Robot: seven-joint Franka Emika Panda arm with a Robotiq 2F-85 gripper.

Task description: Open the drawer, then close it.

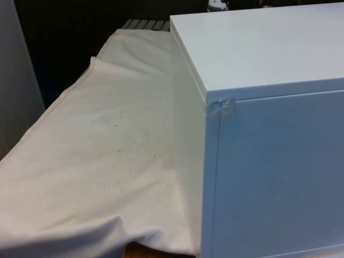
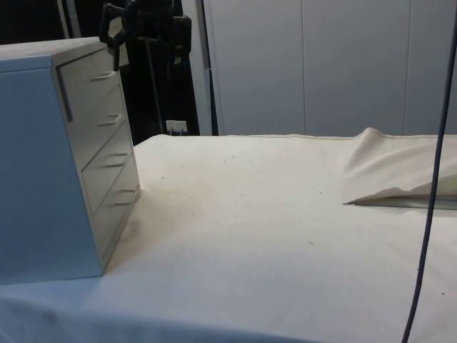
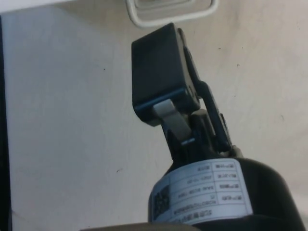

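A white chest of drawers [image 2: 43, 164] stands at the side view's left, its fronts with pale bar handles facing the cloth. Its top drawer [image 2: 89, 96] stands slightly out, with a dark gap along its side edge. My black gripper [image 2: 113, 39] hangs just above and in front of that drawer's handle [image 2: 104, 75], not touching it. In the wrist view the gripper [image 3: 179, 34] is open with nothing held, and a white loop handle [image 3: 168, 14] lies just beyond its tip. In the front view the chest [image 1: 269, 161] turns its plain back to the camera.
The white cloth [image 2: 271, 229] spreads wide in front of the drawers and is rucked up into a fold [image 2: 393, 179] at the side view's right. A dark cable [image 2: 428, 214] hangs down there. A strip of tape [image 1: 221, 107] sits on the chest's back corner.
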